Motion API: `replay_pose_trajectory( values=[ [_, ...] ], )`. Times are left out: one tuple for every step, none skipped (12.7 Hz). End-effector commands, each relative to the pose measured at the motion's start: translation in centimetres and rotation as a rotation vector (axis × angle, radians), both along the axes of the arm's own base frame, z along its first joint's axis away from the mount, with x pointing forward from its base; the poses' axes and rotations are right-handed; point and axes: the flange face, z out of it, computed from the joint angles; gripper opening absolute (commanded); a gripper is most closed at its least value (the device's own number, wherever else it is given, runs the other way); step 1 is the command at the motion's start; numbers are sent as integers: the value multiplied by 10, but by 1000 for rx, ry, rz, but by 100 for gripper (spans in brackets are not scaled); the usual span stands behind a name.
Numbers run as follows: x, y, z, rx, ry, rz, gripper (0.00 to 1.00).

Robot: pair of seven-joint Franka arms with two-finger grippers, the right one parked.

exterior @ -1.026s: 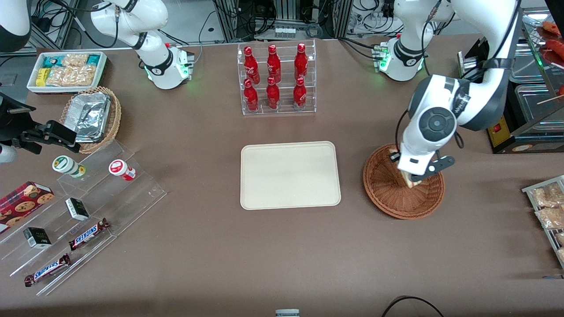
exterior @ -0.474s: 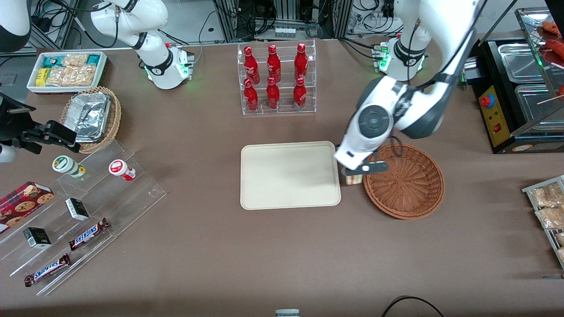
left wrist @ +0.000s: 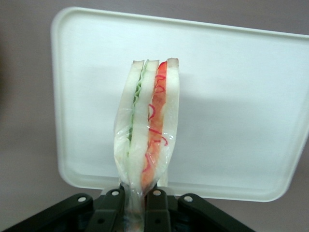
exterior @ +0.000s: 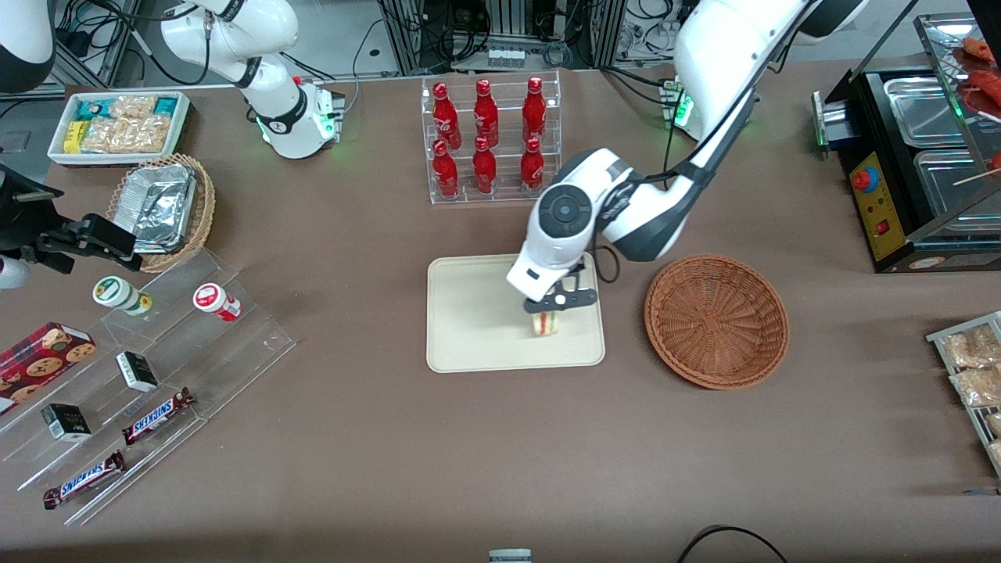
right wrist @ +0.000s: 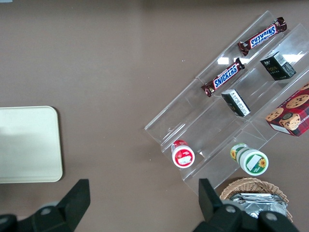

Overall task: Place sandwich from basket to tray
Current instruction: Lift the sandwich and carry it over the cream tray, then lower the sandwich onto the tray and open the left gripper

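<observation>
Front view: the pincer [exterior: 550,309] hangs over the tray [exterior: 469,328], closed on the sandwich [exterior: 545,323], which sits toward the tray's 4 o'clock part. Whether the sandwich already touches the tray or hangs just above it I cannot tell from here. The basket [exterior: 716,320] lies empty at 3 o'clock of the tray, a strip of tabletop [exterior: 500,453] between them. A rack of red bottles [exterior: 489,141] stands at 12 o'clock of the tray, well apart. Toward the parked arm's end sit clear steps with candy bars [exterior: 156,414] and a wicker basket of foil containers [exterior: 160,207]. Nothing stands between the sandwich and the tray.

Left wrist view: the pincer [left wrist: 136,209] pinches one narrow end of the sandwich [left wrist: 147,125] through its clear wrap, the fingers [left wrist: 155,210] closed to the width of the wedge. The filling edge faces the camera, with the tray [left wrist: 241,96] under it. The sandwich looks light and soft; the bread would likely crush under a hard squeeze, and the film may be slippery. A gentle hold across the flat bread faces suits it best. On release it may tip over.

Right wrist view: only one end of the tray [right wrist: 29,145] shows, with the steps [right wrist: 217,125]; the sandwich does not appear.
</observation>
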Motion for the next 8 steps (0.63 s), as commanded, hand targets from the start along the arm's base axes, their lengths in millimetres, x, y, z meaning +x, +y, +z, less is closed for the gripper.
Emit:
replay_pose_trajectory(
  values=[
    [7,-31,-8,3,-24,50,5],
    [4,-36,-15,35,-50,64,5],
    [0,-40,-22,72,-80,77,5],
    [-1,-41,-29,96,-98,86,5],
    [0,-42,-34,101,-100,91,5],
    [2,-43,-39,101,-95,97,5],
    [2,-44,-47,103,-85,97,5],
    [0,-46,-53,104,-76,91,5]
  ],
)
